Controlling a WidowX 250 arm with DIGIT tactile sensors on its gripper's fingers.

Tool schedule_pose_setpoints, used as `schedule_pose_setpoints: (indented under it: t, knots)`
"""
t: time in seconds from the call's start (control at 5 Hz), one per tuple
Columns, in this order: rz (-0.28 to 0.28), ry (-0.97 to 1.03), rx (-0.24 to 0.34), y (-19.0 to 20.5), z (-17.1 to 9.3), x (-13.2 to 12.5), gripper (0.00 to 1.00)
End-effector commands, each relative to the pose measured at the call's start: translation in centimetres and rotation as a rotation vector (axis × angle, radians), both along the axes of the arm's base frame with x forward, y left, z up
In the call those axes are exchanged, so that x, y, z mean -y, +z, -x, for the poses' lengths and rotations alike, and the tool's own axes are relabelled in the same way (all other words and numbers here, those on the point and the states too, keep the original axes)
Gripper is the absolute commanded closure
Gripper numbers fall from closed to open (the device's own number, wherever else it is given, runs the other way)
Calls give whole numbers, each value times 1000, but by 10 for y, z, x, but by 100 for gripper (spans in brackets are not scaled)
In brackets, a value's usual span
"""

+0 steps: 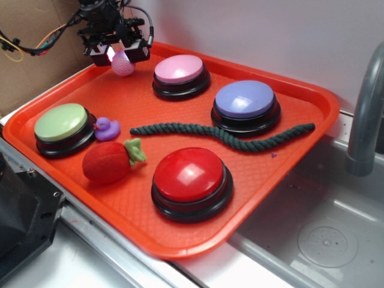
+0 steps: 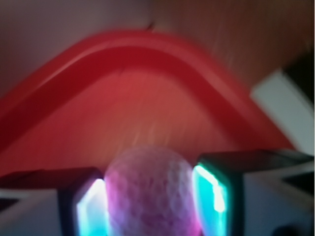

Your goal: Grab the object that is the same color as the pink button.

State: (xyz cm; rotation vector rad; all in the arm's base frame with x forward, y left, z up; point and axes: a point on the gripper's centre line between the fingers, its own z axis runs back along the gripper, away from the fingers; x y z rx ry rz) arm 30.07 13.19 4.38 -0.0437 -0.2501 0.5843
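Note:
A small pink dimpled ball (image 1: 123,63) sits at the far left corner of the orange tray (image 1: 180,114), between the two lit pads of my gripper (image 1: 122,54) but not yet held. In the wrist view the pink ball (image 2: 150,194) fills the gap between the glowing pads, and the gripper (image 2: 151,199) is closing on it. The ball still rests on the tray floor. To its right the pink button (image 1: 180,74), a pale pink dome on a black base, stands on the tray.
On the tray also stand a lavender-blue button (image 1: 246,105), a red button (image 1: 191,181) and a green button (image 1: 63,128). A purple duck (image 1: 106,128), a red plush strawberry (image 1: 111,160) and a dark green rope (image 1: 225,135) lie between them. A sink with a grey faucet (image 1: 366,114) is at the right.

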Motion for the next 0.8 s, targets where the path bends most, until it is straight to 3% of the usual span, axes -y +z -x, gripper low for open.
schedule_pose_setpoints:
  t: [0.0, 0.2, 0.4, 0.6]
  knots:
    - [-117, -216, 1, 70, 20, 33, 100]
    - [-144, -324, -72, 105, 31, 58, 100]
    - [-163, -491, -86, 133, 49, 89, 100]
    - [-142, -565, -49, 155, 64, 104, 100]
